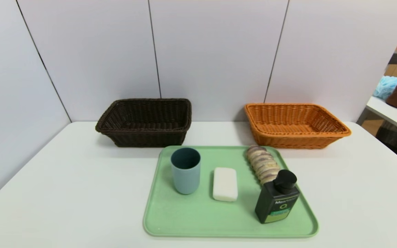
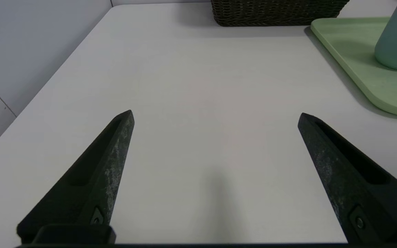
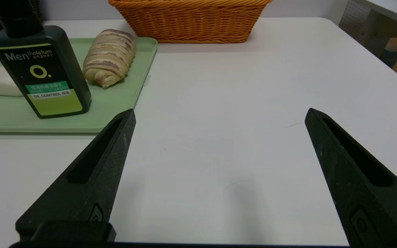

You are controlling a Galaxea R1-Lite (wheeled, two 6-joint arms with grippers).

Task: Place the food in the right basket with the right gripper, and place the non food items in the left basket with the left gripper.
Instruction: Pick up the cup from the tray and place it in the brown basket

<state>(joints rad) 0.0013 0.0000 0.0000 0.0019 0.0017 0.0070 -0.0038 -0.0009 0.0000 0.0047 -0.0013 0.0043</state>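
On a green tray stand a blue cup, a white soap bar, a striped bread roll and a dark lotion bottle. Behind it sit a dark brown basket on the left and an orange basket on the right. Neither arm shows in the head view. My left gripper hangs open over bare table left of the tray, with the cup beyond. My right gripper is open over bare table right of the tray, near the bottle and roll.
The white table is closed in by grey wall panels behind and on the left. Past its right edge stands another table with a brown object and blue cloth. The orange basket lies ahead of the right gripper, the dark basket ahead of the left.
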